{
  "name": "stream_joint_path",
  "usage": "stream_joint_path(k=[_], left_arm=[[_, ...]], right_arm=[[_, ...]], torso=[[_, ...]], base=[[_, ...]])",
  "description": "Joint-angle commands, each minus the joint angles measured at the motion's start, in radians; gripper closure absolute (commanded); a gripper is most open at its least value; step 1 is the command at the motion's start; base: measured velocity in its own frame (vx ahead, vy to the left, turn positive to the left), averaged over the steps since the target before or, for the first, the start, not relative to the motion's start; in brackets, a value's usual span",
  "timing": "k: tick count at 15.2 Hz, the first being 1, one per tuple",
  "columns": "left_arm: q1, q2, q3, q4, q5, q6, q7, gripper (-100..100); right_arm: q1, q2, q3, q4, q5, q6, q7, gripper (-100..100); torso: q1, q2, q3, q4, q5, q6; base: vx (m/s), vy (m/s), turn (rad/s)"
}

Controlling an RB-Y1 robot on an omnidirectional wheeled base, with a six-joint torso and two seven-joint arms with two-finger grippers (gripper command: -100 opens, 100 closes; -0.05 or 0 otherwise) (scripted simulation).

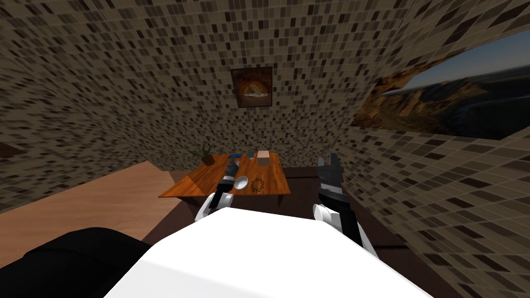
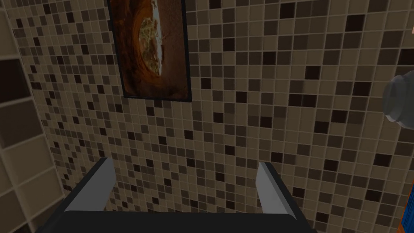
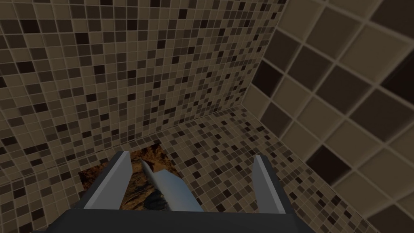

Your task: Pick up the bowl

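Observation:
A small pale bowl (image 1: 241, 182) sits on the orange-brown wooden table (image 1: 204, 181), near its front edge. My left gripper (image 1: 231, 163) is held over the table just to the left of the bowl and slightly past it. Seen from the left wrist, this gripper (image 2: 184, 166) is open with nothing between its fingers, and it points at the tiled wall rather than at the bowl. My right gripper (image 1: 329, 158) is raised off the table's right side. It is also open (image 3: 194, 157) and holds nothing.
A black ring (image 1: 257, 184) lies right of the bowl. At the table's far end stand a pale box (image 1: 263, 157), a small grey thing (image 1: 250, 153), a blue item (image 1: 234, 155) and a potted plant (image 1: 207, 153). A clear jar-like shape (image 2: 398, 101) shows beside my left hand. Tiled walls close in behind and to the right.

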Motion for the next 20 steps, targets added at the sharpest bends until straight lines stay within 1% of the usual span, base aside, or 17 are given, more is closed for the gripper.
stream_joint_path(k=[1, 2, 3, 4, 5, 6, 7, 9, 10, 12, 13, 14, 15, 16, 17, 18, 20], left_arm=[[-0.015, 0.006, 0.004, 0.04, 0.005, 0.039, -0.006, -100], [-0.033, 0.015, 0.011, 0.07, 0.012, 0.066, -0.011, -100], [-0.033, 0.015, 0.011, 0.084, 0.012, 0.083, -0.011, -100], [-0.033, 0.015, 0.011, 0.084, 0.012, 0.083, -0.011, -100], [-0.052, 0.023, 0.018, 0.128, 0.019, 0.12, -0.016, -100], [-0.052, 0.023, 0.018, 0.128, 0.019, 0.129, -0.016, -100], [-0.071, 0.029, 0.024, 0.174, 0.027, 0.151, -0.022, -100], [-0.071, 0.029, 0.024, 0.174, 0.027, 0.175, -0.022, -100], [-0.091, 0.035, 0.032, 0.221, 0.034, 0.2, -0.027, -100], [-0.091, 0.035, 0.032, 0.221, 0.034, 0.222, -0.027, -100], [-0.112, 0.04, 0.039, 0.269, 0.042, 0.248, -0.033, -100], [-0.112, 0.04, 0.039, 0.269, 0.042, 0.268, -0.033, -100], [-0.112, 0.04, 0.039, 0.269, 0.042, 0.271, -0.033, -100], [-0.132, 0.045, 0.046, 0.304, 0.05, 0.309, -0.039, -100], [-0.132, 0.045, 0.046, 0.317, 0.05, 0.319, -0.039, -100], [-0.153, 0.048, 0.054, 0.352, 0.058, 0.346, -0.045, -100], [-0.153, 0.048, 0.054, 0.366, 0.058, 0.369, -0.045, -100]], right_arm=[[0.0, 0.0, 0.0, 0.0, 0.0, 0.0, 0.0, 0], [0.0, 0.0, 0.0, 0.0, 0.0, 0.0, 0.0, 0], [0.0, 0.0, 0.0, 0.0, 0.0, 0.0, 0.0, 0], [0.0, 0.0, 0.0, 0.0, 0.0, 0.0, 0.0, 0], [0.0, 0.0, 0.0, 0.0, 0.0, 0.0, 0.0, 0], [0.0, 0.0, 0.0, 0.0, 0.0, 0.0, 0.0, 0], [0.0, 0.0, 0.0, 0.0, 0.0, 0.0, 0.0, 0], [0.0, 0.0, 0.0, 0.0, 0.0, 0.0, 0.0, 0], [0.0, 0.0, 0.0, 0.0, 0.0, 0.0, 0.0, 0], [0.0, 0.0, 0.0, 0.0, 0.0, 0.0, 0.0, 0], [0.0, 0.0, 0.0, 0.0, 0.0, 0.0, 0.0, 0], [0.0, 0.0, 0.0, 0.0, 0.0, 0.0, 0.0, 0], [0.0, 0.0, 0.0, 0.0, 0.0, 0.0, 0.0, 0], [0.0, 0.0, 0.0, 0.0, 0.0, 0.0, 0.0, 0], [0.0, 0.0, 0.0, 0.0, 0.0, 0.0, 0.0, 0], [0.0, 0.0, 0.0, 0.0, 0.0, 0.0, 0.0, 0], [0.0, 0.0, 0.0, 0.0, 0.0, 0.0, 0.0, 0]], torso=[[0.0, 0.0, 0.0, 0.0, 0.0, 0.0], [0.0, 0.0, 0.0, 0.0, 0.0, 0.0], [0.001, 0.0, 0.0, 0.0, 0.0, 0.0], [0.001, 0.001, 0.0, 0.0, 0.0, 0.0], [0.0, 0.0, 0.0, 0.0, 0.0, 0.0], [0.0, 0.0, 0.0, 0.0, 0.0, 0.0], [0.0, 0.0, 0.0, 0.0, 0.0, 0.0], [0.001, 0.0, 0.0, 0.0, 0.0, 0.0], [0.0, 0.0, 0.0, 0.0, 0.0, 0.0], [0.0, 0.0, 0.0, 0.0, 0.0, 0.0], [0.0, 0.0, 0.0, 0.0, 0.0, 0.0], [0.0, 0.0, 0.0, 0.0, 0.0, 0.0], [0.0, 0.0, 0.0, 0.0, 0.0, 0.0], [-0.001, 0.0, 0.0, 0.0, 0.0, 0.0], [-0.001, -0.001, 0.0, 0.0, 0.0, 0.0], [0.0, 0.0, 0.0, 0.0, 0.0, 0.0], [0.001, 0.0, 0.0, 0.0, 0.0, 0.0]], base=[[-0.017, 0.053, -0.083], [-0.027, 0.061, -0.09], [-0.028, 0.06, -0.078], [-0.016, 0.041, -0.035], [-0.012, 0.039, -0.06], [-0.012, 0.041, -0.078], [-0.02, 0.048, -0.111], [-0.013, 0.051, -0.064], [-0.012, 0.044, -0.06], [-0.017, 0.041, -0.065], [-0.019, 0.042, -0.068], [-0.016, 0.046, -0.079], [-0.008, 0.034, -0.035], [-0.011, 0.039, -0.084], [-0.017, 0.045, -0.096], [-0.017, 0.053, -0.108], [-0.019, 0.052, -0.061]])
